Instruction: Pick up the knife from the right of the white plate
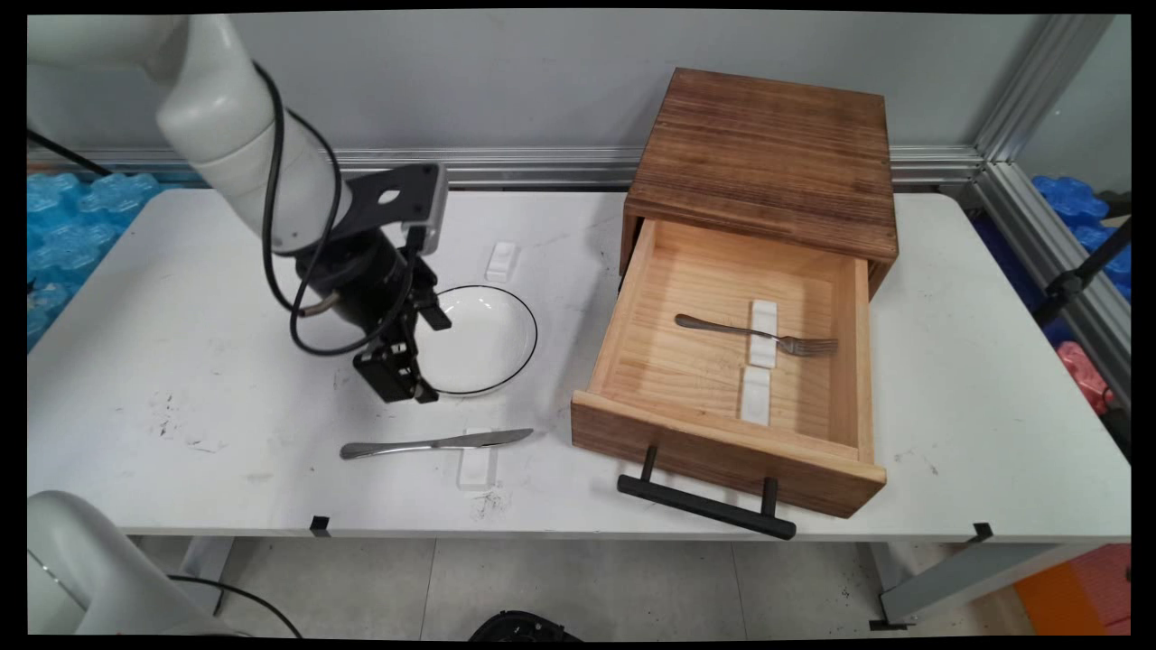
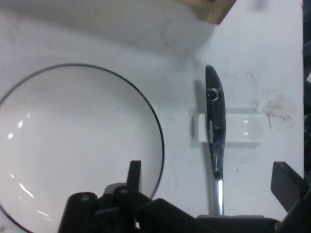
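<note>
Hand (image 1: 417, 361) hangs low over the tabletop (image 1: 181, 361), fingers spread wide apart and holding nothing; in the hand view one finger (image 2: 133, 177) stands over the plate's rim and the other (image 2: 289, 187) beyond the knife. White plate (image 1: 480, 339) with a thin dark rim lies directly beneath and beside the hand, empty. Knife (image 1: 433, 444) lies just past the plate on the near side of the hand, flat on the tabletop, its blade resting across a small white block (image 1: 477, 469); in the hand view its handle (image 2: 217, 191) runs between the two fingers. Second small white block (image 1: 501, 261) sits on the far side of the plate. Farther off, past the plate, a wooden box (image 1: 768, 162) with its drawer (image 1: 722, 451) pulled out, black bar handle (image 1: 704, 507) at the front. Fork (image 1: 754, 335) lies inside the drawer, across one of two white blocks (image 1: 757, 397) there.
</note>
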You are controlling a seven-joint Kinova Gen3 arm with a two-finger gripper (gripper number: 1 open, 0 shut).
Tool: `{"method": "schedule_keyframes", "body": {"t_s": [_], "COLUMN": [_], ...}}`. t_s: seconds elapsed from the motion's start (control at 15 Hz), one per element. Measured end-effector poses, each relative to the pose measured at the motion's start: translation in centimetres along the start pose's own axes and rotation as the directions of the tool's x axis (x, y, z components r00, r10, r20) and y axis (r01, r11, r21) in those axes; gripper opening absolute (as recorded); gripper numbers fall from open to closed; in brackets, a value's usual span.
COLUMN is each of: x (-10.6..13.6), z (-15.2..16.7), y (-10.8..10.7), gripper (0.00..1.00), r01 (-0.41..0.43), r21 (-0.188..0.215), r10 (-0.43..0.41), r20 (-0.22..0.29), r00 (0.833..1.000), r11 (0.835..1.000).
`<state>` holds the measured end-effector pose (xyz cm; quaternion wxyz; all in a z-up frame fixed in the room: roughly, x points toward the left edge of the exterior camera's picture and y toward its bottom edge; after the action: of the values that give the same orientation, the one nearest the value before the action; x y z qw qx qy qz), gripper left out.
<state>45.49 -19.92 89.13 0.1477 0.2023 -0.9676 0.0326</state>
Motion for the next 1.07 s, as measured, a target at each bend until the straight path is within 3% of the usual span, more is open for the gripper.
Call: {"method": "schedule_keyframes", "body": {"t_s": [1.07], "x": [-4.5], "z": [5.7], "y": [2.5], "gripper": [1.0], "r01": [0.024], "r21": [-0.022], "r10": [-0.022], "r20": [0.08], "r00": [0.997], "r11": [0.999]}}
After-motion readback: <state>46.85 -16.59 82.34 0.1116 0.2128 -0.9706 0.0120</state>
